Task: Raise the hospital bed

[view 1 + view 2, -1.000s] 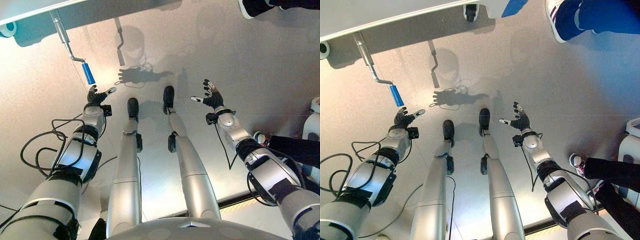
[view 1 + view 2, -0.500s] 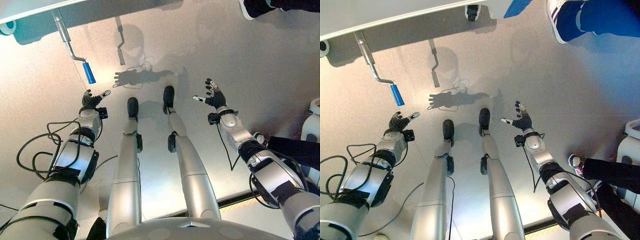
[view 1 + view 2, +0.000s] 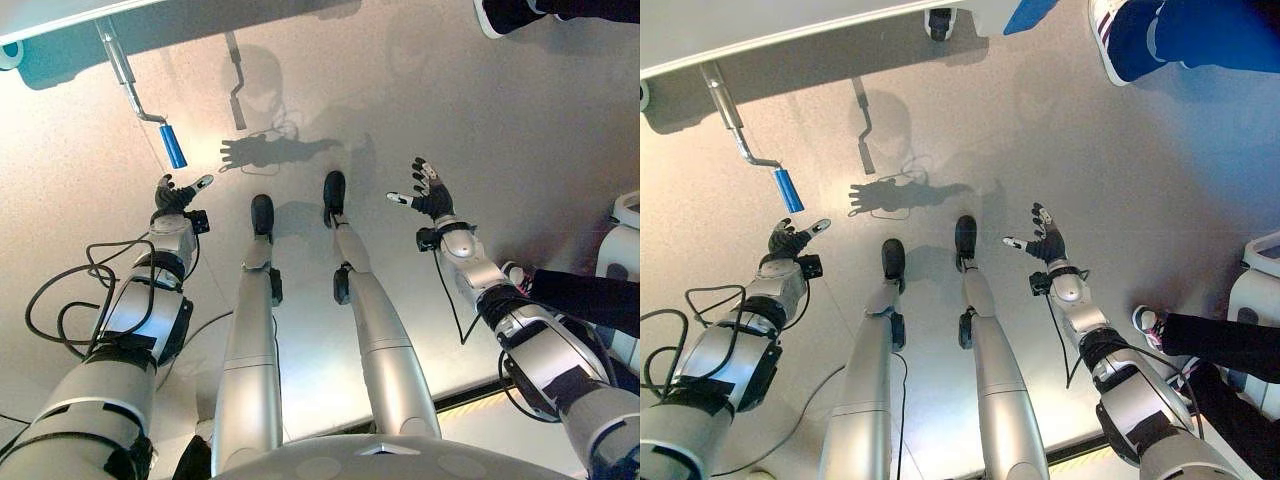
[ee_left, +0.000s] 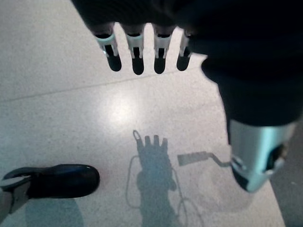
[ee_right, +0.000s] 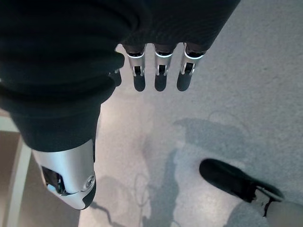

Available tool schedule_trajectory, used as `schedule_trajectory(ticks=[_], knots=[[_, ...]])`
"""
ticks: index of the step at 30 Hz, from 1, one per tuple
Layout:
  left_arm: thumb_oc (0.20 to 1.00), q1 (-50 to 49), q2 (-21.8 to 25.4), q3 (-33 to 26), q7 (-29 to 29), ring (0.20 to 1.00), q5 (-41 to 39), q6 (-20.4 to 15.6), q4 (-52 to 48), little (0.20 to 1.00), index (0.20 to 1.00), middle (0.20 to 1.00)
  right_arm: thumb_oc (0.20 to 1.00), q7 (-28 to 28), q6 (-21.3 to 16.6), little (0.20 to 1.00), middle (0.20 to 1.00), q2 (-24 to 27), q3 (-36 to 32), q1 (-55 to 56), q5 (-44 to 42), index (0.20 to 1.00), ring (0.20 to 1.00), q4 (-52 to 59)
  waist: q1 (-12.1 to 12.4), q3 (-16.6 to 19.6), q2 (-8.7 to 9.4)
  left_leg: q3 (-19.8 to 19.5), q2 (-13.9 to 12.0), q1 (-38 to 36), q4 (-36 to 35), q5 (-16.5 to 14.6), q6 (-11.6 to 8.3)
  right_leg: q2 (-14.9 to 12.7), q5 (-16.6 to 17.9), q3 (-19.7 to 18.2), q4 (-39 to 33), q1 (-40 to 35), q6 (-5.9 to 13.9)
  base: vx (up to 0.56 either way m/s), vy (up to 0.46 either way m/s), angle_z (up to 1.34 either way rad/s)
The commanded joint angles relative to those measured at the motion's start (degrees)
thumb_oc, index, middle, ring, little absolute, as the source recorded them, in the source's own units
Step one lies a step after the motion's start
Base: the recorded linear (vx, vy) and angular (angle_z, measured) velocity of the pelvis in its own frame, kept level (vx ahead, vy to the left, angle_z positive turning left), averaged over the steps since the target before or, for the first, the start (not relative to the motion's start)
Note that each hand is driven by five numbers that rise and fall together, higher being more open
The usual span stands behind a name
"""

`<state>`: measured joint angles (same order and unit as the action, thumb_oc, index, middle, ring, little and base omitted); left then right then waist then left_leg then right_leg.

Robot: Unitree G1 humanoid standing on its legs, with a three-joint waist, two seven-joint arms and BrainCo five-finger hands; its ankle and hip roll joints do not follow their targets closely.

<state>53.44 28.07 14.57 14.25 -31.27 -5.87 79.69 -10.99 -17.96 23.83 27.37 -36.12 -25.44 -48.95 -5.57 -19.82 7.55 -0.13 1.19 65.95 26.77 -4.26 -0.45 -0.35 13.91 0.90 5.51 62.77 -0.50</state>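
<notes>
**A:** Which step are you on?

**B:** The reach, not the grasp. At the far left, the hospital bed (image 3: 60,15) runs along the upper edge of my head views. Its crank (image 3: 122,65) hangs off that edge, a metal rod that bends and ends in a blue handle (image 3: 173,146). The handle points out from the bed toward me.

**A:** And your left robot hand?

**B:** My left robot hand (image 3: 172,194) hovers just below the blue handle, which sits at about twelve o'clock from it. There is a clear gap between them. The fingers are straight and spread, the thumb is out to the side, and it holds nothing. My wrist view shows the same relaxed fingers (image 4: 137,59) over bare floor.

**A:** Then what does the next move call for?

**B:** I judge that I must carry that robot hand forward and up to the handle, then curl my fingers around the blue grip. Only after that can I turn the crank. The rod is angled, so my palm should meet the grip squarely or it may slip.

**A:** And the right side?

**B:** My right robot hand (image 3: 427,195) is well apart from the crank, at about three o'clock from it. It is released too, with its fingers splayed, and it is idle.
</notes>
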Motion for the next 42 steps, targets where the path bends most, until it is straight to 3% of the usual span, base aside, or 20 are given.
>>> schedule_trajectory(ticks=[1, 12, 41, 42], knots=[[1.0, 0.6, 2.3, -1.6, 1.5, 1.0, -1.6, -0.9, -0.3, 1.0, 1.0, 1.0, 1.0, -0.2, -2.5, 1.0, 1.0, 2.2, -2.3, 3.2, -2.1, 1.0, 1.0, 5.4, 0.1, -1.8, -1.57, -1.0, 0.5, -5.6, -13.1, 4.5, 1.01, 1.1, -6.2, 1.7, 4.7, -2.1, 5.22, 0.0, 0.0, 0.0], [1.0, 2.7, 4.8, -1.3, 1.9, 1.0, -0.9, -1.4, -1.0, 1.0, 1.0, 1.0, 1.0, 2.9, -2.9, 1.0, 1.0, 3.6, -3.2, 10.6, -2.7, 1.0, 1.0, 11.4, -1.1, -1.1, -0.84, -1.2, 0.5, -4.4, -12.3, 4.0, 1.08, 1.1, -6.5, 2.0, 5.0, -1.2, 5.37, 0.0, 0.0, 0.0], [1.0, 5.8, 7.2, 1.2, 1.8, 1.0, -1.7, -2.4, -3.3, 1.0, 1.0, 1.0, 1.0, 5.4, -2.3, 1.0, 1.0, 5.8, -3.8, 15.1, -3.1, 1.0, 1.0, 10.7, -1.3, -0.3, -2.02, -0.7, 0.6, -3.5, -11.0, 3.3, 1.27, 1.0, -6.5, 1.8, 6.1, 0.1, 5.31, 0.0, 0.0, 0.0], [0.338, 5.7, 7.2, 1.2, 1.7, 0.338, -1.6, -2.4, -3.2, 0.338, 0.338, 0.338, 1.0, 5.6, -2.3, 1.0, 1.0, 5.8, -3.8, 15.3, -3.2, 1.0, 1.0, 10.8, -1.3, -0.3, -2.0, -0.7, 0.7, -3.5, -10.9, 3.3, 1.26, 1.1, -6.6, 1.8, 6.2, 0.1, 5.28, 0.0, 0.0, 0.0]])
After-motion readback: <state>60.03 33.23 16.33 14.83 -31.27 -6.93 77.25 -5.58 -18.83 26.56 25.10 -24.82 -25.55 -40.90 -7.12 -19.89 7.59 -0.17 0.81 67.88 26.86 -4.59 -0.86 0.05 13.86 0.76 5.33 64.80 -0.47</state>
